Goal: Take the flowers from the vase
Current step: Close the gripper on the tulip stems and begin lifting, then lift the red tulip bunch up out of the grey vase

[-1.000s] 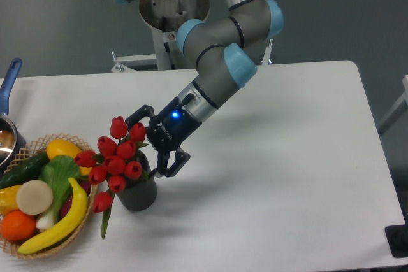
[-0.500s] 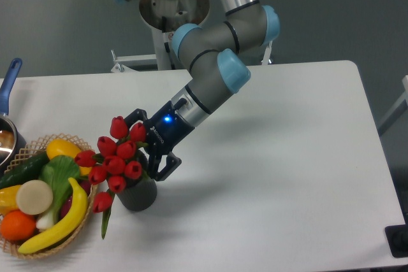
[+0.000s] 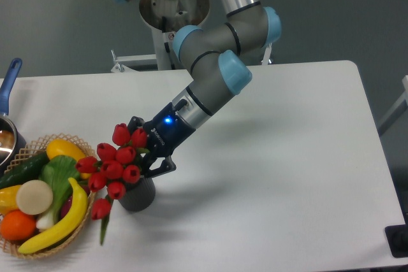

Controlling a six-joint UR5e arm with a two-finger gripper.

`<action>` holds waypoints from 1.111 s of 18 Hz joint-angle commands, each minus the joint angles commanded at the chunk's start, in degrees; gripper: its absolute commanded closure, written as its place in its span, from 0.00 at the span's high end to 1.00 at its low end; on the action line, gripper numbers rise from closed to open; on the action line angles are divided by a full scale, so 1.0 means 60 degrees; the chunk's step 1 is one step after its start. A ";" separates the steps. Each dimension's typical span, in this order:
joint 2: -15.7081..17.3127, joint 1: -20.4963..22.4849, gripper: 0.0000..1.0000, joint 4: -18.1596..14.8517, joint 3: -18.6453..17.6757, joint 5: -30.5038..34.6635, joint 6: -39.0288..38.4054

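Where grey wall backs white table, tool clamped on flowers above vase.

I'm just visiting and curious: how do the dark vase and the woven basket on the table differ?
The vase is a small dark grey cylinder; the basket is wide, shallow and tan. The vase holds red flowers, the basket fruit and vegetables. The gripper sits at the vase, not the basket. Both stand on the white table.

Flowers in vase, basket just left, claw at their right
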 joint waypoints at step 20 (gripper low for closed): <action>0.1245 0.0044 0.39 0.0000 0.0848 -0.0249 -0.2210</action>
